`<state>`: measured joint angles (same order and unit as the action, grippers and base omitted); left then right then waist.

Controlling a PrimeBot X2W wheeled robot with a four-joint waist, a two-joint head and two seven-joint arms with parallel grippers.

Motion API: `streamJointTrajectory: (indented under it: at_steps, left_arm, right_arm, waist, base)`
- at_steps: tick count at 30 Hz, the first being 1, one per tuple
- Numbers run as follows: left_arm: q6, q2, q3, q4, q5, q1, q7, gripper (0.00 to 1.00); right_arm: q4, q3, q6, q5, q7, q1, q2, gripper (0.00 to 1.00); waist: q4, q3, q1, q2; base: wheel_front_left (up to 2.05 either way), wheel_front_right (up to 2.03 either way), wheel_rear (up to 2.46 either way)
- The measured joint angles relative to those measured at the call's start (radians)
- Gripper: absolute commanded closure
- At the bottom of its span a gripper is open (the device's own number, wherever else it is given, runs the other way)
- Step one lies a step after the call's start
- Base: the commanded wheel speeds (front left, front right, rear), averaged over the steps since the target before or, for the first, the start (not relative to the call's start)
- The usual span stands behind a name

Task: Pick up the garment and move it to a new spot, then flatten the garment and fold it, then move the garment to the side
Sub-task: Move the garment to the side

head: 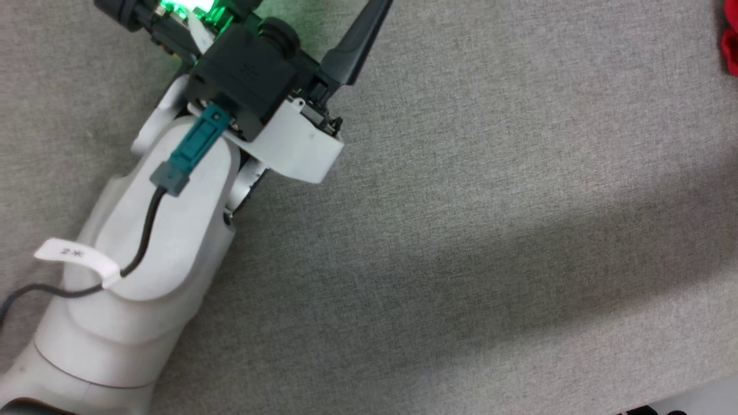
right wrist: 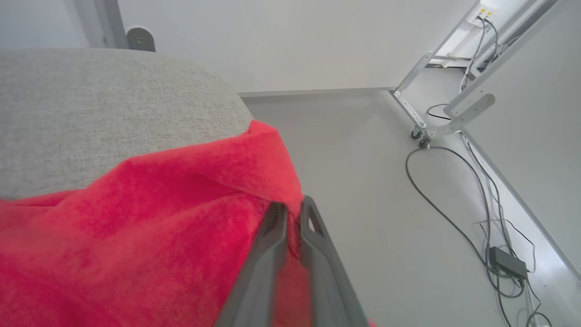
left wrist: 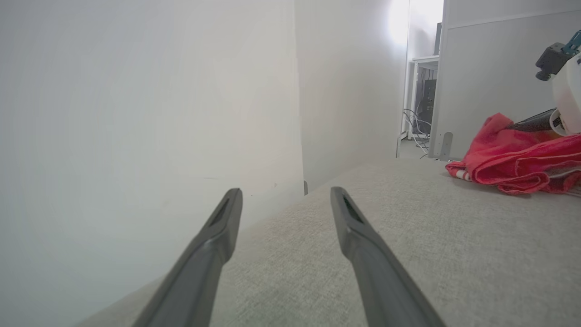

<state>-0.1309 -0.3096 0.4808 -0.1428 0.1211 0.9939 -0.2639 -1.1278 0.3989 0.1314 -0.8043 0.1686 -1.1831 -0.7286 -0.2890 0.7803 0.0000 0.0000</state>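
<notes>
Red cloth of the garment (right wrist: pixel 159 218) is pinched between the nearly closed fingers of the right claw (right wrist: pixel 292 206) at the rounded corner of the grey fabric-covered worktop (right wrist: pixel 91 113). A grip on a fold is judged suited to lifting the heap. The garment is bunched at that edge, with floor (right wrist: pixel 363 181) just beyond. The left claw (left wrist: pixel 283 195) is held spread and empty, low over bare worktop, well apart from the garment. Wide bare surface is offered between them for a new spot. A pale wall (left wrist: pixel 136 113) is set close beside the worktop near the left claw, and cables (right wrist: pixel 454 213) are strewn on the floor.
</notes>
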Motion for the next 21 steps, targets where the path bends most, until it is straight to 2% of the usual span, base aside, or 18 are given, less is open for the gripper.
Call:
streamJointTrajectory:
  at_steps: [1,2,10,21]
  left_arm:
    - [0.000,-0.001,-0.002,-0.002,0.000,-0.001,0.000,0.00]
    - [0.000,-0.003,-0.003,-0.003,-0.001,-0.003,0.000,0.00]
    - [0.007,0.015,-0.023,-0.013,0.002,-0.053,0.000,0.00]
    - [0.035,0.050,-0.147,-0.006,0.039,-0.334,0.000,0.00]
  right_arm:
    - [-0.013,0.004,0.000,0.000,0.006,-0.003,0.002,0.24]
    - [-0.024,0.008,0.000,0.000,0.010,-0.006,0.007,0.00]
    - [-0.061,0.058,0.000,0.006,0.040,-0.010,0.012,0.00]
    - [0.066,0.208,0.000,0.031,0.085,0.138,0.062,0.00]
  waist:
    - [0.001,-0.003,0.0000,0.0000]
    - [0.002,-0.007,0.0000,0.0000]
    - [0.010,-0.060,0.0000,0.0000]
    - [0.048,-0.226,0.0000,0.0000]
  base:
    - [0.00,0.00,0.00]
    - [0.00,0.00,0.00]
    - [0.00,0.00,0.00]
    - [0.00,0.00,0.00]
